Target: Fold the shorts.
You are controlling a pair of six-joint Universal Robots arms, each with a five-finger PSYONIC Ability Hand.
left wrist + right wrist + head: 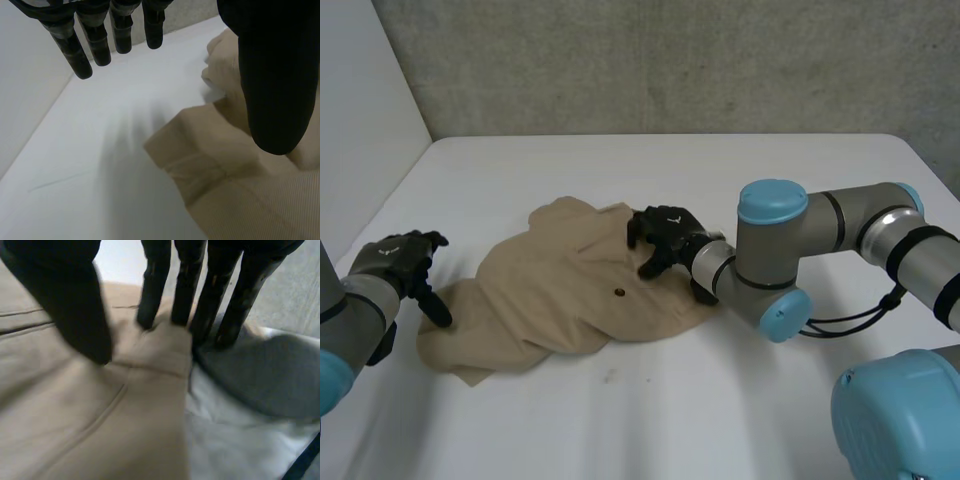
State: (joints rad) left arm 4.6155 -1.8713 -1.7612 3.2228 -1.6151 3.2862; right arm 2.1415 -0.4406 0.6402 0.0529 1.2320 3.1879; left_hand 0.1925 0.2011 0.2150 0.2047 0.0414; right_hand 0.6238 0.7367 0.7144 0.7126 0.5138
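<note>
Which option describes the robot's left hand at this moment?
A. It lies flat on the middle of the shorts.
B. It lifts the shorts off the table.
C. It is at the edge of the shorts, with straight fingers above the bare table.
C: the left hand is at the edge of the shorts, and its wrist view shows its fingers straight above the white table, gripping nothing.

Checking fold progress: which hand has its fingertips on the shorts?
The right hand: its fingertips press the shorts at an edge; the left hand has straight fingers over bare table beside them.
</note>
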